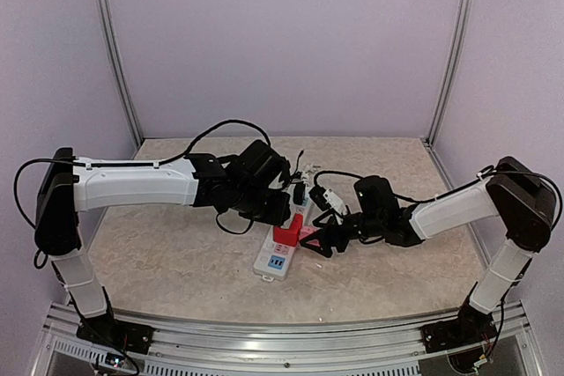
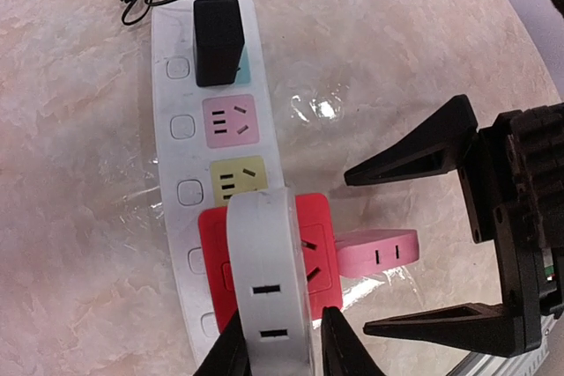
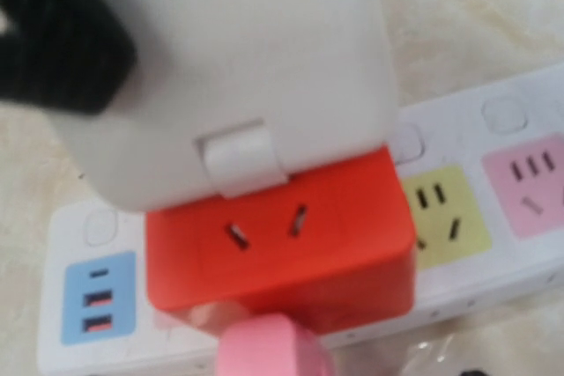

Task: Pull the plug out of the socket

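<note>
Fingers (image 2: 231, 351) of left gripper (image 2: 282, 334) astride plug (image 2: 267, 253)

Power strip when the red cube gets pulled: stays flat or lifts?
May lift: the power strip looks like light plastic, and the right tool hangs open beside it, not pressing. Rigid casing, probably rises in one piece with the red cube.

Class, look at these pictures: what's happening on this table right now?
The left gripper has its jaws closed on the white plug, which is stacked on a red adapter cube in the socket. The right gripper hovers with jaws wide open, facing a pink plug on the cube's side. Nothing is pulled out yet.
</note>
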